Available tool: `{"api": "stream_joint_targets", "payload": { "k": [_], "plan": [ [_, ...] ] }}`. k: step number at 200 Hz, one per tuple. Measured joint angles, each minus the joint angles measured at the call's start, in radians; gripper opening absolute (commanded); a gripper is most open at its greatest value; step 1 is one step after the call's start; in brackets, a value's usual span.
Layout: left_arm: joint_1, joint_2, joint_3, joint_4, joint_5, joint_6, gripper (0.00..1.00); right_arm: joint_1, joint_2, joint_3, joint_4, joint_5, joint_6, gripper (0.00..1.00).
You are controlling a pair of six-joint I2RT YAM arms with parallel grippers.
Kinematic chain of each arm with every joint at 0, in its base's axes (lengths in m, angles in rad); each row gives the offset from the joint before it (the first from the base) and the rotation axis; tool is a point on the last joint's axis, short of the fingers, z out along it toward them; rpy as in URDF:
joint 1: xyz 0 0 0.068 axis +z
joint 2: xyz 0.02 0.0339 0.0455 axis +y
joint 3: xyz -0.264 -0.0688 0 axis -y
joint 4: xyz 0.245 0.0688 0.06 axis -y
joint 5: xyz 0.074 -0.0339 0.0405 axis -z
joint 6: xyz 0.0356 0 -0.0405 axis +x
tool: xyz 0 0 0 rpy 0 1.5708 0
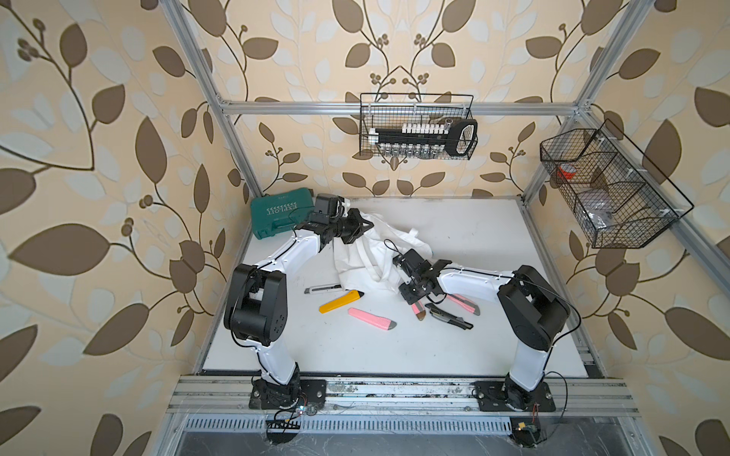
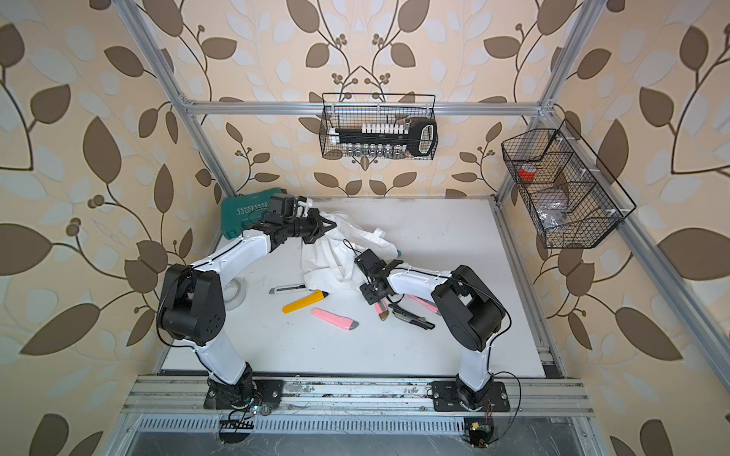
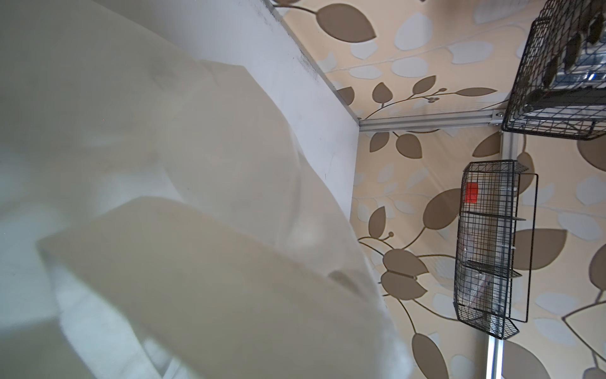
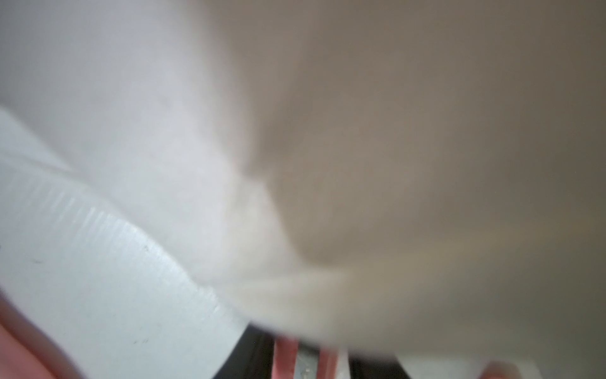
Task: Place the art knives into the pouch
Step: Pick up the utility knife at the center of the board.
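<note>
Grasping seems the step in hand: right fingers (image 1: 411,296) sit over the pink art knife (image 1: 418,311) on the tabletop (image 1: 316,347), grip unclear; left fingers (image 1: 367,226) pinch the pouch (image 1: 355,260), edge raised. Next likely: clamp, lift, insert.

Pouch (image 2: 347,252): white cloth, crumpled mid-table, far left corner raised.
Left gripper (image 2: 330,226): pinched onto that corner, beside green case (image 2: 245,217).
Right gripper (image 2: 376,300): at the pouch's near right edge, over pink-and-brown knife (image 2: 382,310); jaws hidden.
Near side: yellow knife (image 2: 304,302), pink knife (image 2: 333,319), black knife (image 2: 414,319).
</note>
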Motion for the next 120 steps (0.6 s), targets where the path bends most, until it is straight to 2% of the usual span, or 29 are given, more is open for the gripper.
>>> {"api": "stream_joint_targets", "payload": {
  "k": [24,77,120],
  "plan": [
    [0.0,0.0,0.0,0.0,0.0,0.0,0.0,0.0,0.0,0.0,0.002,0.0,0.006,0.19],
    [0.0,0.004,0.0,0.0,0.0,0.0,0.0,0.0,-0.024,-0.024,0.0,0.0,0.016,0.19],
    [0.0,0.005,0.0,0.0,0.0,0.0,0.0,0.003,-0.195,-0.072,-0.111,0.008,0.043,0.19]
  ]
}}
